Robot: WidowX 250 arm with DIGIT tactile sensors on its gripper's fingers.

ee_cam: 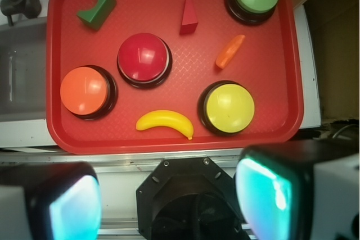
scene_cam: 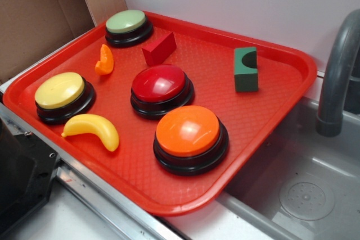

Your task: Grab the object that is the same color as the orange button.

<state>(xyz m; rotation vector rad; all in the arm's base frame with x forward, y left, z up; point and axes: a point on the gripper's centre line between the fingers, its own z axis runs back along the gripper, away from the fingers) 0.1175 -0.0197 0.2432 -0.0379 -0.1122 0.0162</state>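
Note:
The object, a small glossy orange wedge (scene_cam: 104,60) (ee_cam: 229,51), lies on the red tray (scene_cam: 270,111) (ee_cam: 169,4) between the green-topped and yellow-topped buttons. The orange button (scene_cam: 189,136) (ee_cam: 85,91) stands at the tray's near right in the exterior view. In the wrist view my gripper (ee_cam: 169,200) hangs high above the robot base, short of the tray's near edge, its two fingers wide apart with nothing between them. It does not show in the exterior view.
Also on the tray: a red-topped button (scene_cam: 160,87), a yellow-topped button (scene_cam: 61,95), a green-topped button (scene_cam: 127,26), a yellow banana (scene_cam: 93,129), a red block (scene_cam: 159,48) and a green block (scene_cam: 246,69). A grey sink (scene_cam: 304,189) with a faucet (scene_cam: 337,77) lies to the right.

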